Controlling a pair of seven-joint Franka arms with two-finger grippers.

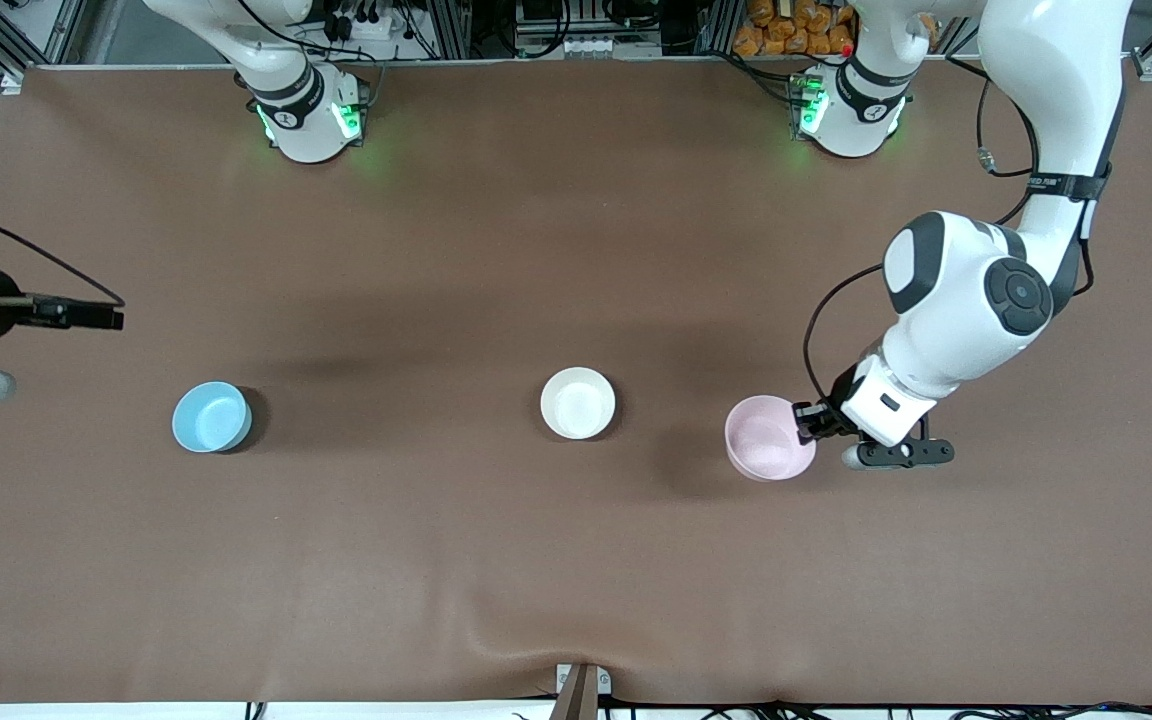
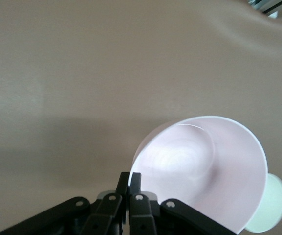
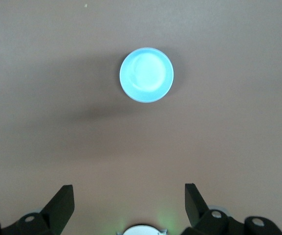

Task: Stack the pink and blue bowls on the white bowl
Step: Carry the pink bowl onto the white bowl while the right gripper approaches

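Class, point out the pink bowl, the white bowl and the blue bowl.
pink bowl (image 1: 766,442), front view, inside of the bowl.
white bowl (image 1: 577,401), front view, inside of the bowl.
blue bowl (image 3: 146,74), right wrist view, inside of the bowl.

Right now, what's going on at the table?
The left gripper is shut on the rim of the pink bowl, which is tilted, toward the left arm's end of the table. The white bowl sits alone mid-table with nothing stacked in it. The blue bowl rests toward the right arm's end. The right gripper waits open, up above the table near the blue bowl.
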